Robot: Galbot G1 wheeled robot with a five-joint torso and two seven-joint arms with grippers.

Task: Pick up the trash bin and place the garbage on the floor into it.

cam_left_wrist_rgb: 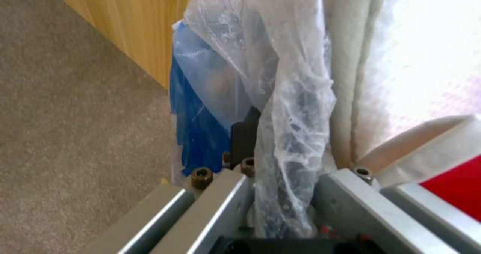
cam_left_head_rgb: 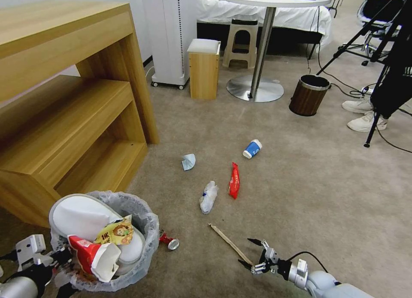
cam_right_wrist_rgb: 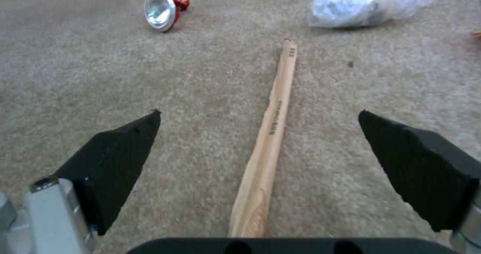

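Thin wooden stick [cam_right_wrist_rgb: 273, 126], pale and flat, lying lengthwise on beige short-pile floor [cam_right_wrist_rgb: 100, 58], centred between wide-apart jaws of right gripper [cam_left_head_rgb: 253, 254]. Beyond jaws: crushed red can [cam_right_wrist_rgb: 163, 8] with shiny metal end, crumpled whitish plastic bag. Best lowered straight until pads bracket stick, then closed across its narrow width. Off to jaws' left, trash bin [cam_left_head_rgb: 143, 223], crinkled translucent liner, already stuffed with white slipper and wrappers, rim clamped by left gripper [cam_left_wrist_rgb: 280, 194].
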